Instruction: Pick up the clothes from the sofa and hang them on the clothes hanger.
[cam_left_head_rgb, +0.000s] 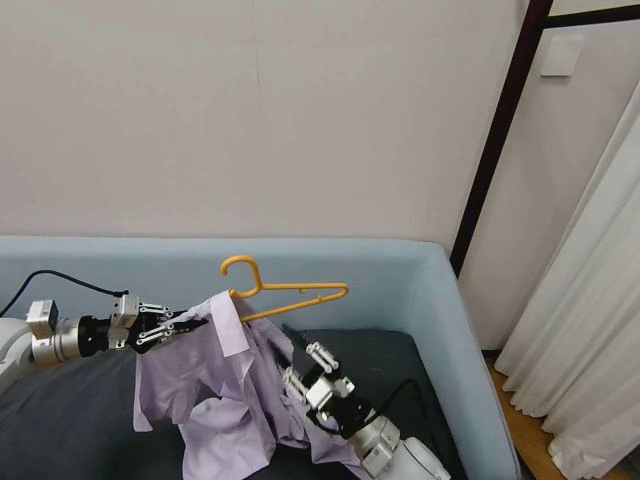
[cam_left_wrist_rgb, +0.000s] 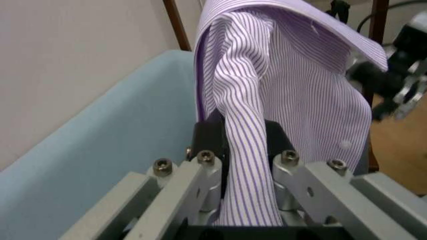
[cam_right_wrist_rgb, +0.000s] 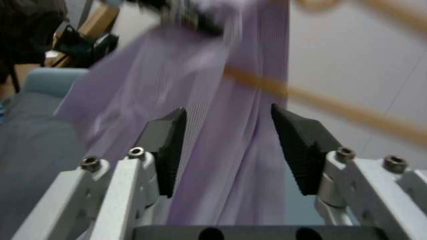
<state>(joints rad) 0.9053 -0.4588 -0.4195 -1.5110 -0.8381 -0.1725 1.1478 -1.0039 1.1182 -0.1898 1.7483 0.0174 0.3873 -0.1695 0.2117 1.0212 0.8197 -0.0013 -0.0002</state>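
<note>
Purple striped shirt (cam_left_head_rgb: 215, 385) raised above the dark seat cushion (cam_left_head_rgb: 60, 420) of a pale blue sofa (cam_left_head_rgb: 400, 270), near the middle of its backrest. The lower folds of the shirt trail down onto the cushion.

Left gripper (cam_left_head_rgb: 198, 322), reaching in from the sofa's left end, has its fingers (cam_left_wrist_rgb: 208, 140) closed on a fold of the shirt by the collar.

Right gripper (cam_left_head_rgb: 297, 350) rises from the cushion's front edge at the garment's right side. Its fingers (cam_right_wrist_rgb: 300, 145) stand wide apart with fabric hanging loosely between them, not pinched.

Orange hanger (cam_left_head_rgb: 300, 289) sits at the collar, hook uppermost, one arm projecting towards the sofa's right end. What supports it cannot be told.
</note>
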